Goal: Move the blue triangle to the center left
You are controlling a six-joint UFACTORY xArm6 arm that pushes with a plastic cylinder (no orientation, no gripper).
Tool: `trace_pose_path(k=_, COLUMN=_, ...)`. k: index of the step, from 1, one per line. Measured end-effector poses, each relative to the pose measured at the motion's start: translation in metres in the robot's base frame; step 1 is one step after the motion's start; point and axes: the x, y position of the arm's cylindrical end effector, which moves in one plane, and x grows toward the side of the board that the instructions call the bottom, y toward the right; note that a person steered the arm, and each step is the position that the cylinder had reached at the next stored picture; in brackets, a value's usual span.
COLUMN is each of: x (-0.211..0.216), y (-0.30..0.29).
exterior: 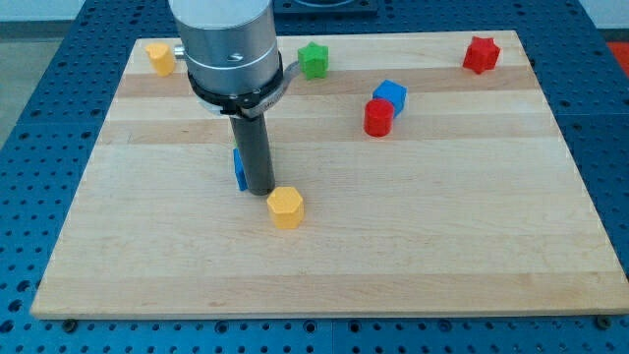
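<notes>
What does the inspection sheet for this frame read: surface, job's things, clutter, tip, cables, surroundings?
Surface: wooden board, flat, light.
Job's things: blue block, mostly hidden behind the rod, shape not clear, left of the board's centre.
Clutter: yellow hexagonal block; red cylinder touching blue cube; green star; red star; yellow block at the top left.
Tip: my tip sits against the blue block's right side, just up-left of the yellow hexagonal block.
Cables: nothing seen.
Surroundings: blue perforated table.

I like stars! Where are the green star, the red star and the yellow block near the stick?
green star (314,60), camera view, its middle
red star (481,54), camera view, its middle
yellow hexagon block (285,207), camera view, its top face
</notes>
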Motion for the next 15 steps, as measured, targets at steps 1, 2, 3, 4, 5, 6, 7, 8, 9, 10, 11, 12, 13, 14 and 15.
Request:
trace_pose_path(k=1, x=-0.003, y=-0.001)
trace_pose_path(k=2, x=-0.009, y=-0.005)
trace_pose_path(k=3, x=-0.009, y=-0.022)
trace_pose_path(k=4, x=-0.013, y=-0.023)
trace_pose_path(k=5, x=-0.016, y=-0.023)
trace_pose_path(k=6, x=-0.023, y=-0.023)
trace_pose_path(k=7, x=-0.033, y=-0.023)
trace_pose_path(k=8, x=-0.033, y=-0.024)
trace_pose_path(k=9, x=-0.034, y=-0.032)
trace_pose_path(k=10, x=-0.034, y=-0.043)
trace_pose_path(k=11, x=-0.039, y=-0.044)
trace_pose_path(k=12, x=-0.048, y=-0.044)
trace_pose_path(k=13, x=-0.055, y=-0.044)
trace_pose_path(k=14, x=-0.055, y=-0.045)
trace_pose_path(k=15, x=-0.055, y=-0.051)
